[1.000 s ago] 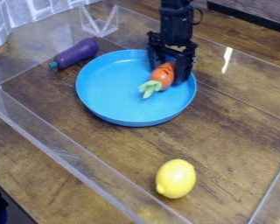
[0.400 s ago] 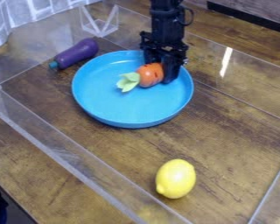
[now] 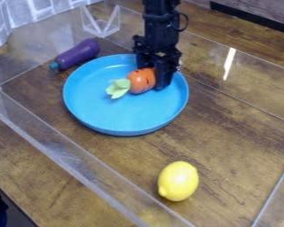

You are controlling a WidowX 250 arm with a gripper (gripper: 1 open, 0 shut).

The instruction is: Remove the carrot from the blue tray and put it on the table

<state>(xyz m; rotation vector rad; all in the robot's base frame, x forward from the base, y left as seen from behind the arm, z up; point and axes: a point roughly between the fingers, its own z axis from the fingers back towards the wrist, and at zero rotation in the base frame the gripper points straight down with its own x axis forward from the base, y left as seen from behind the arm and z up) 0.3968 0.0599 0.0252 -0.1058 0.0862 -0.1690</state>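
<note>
- Gripper (image 3: 151,78) pointing straight down, jaws clamped on the carrot (image 3: 138,81).
- Carrot gripped at its orange body, green top sticking out to the left, over the far part of the tray (image 3: 103,113), inside the rim.
- Tray resting on the table (image 3: 245,133).
- Eggplant (image 3: 74,54) lying on the table just beyond the tray's far-left edge.
- Lemon (image 3: 177,181) near the front, well apart from the tray.
</note>
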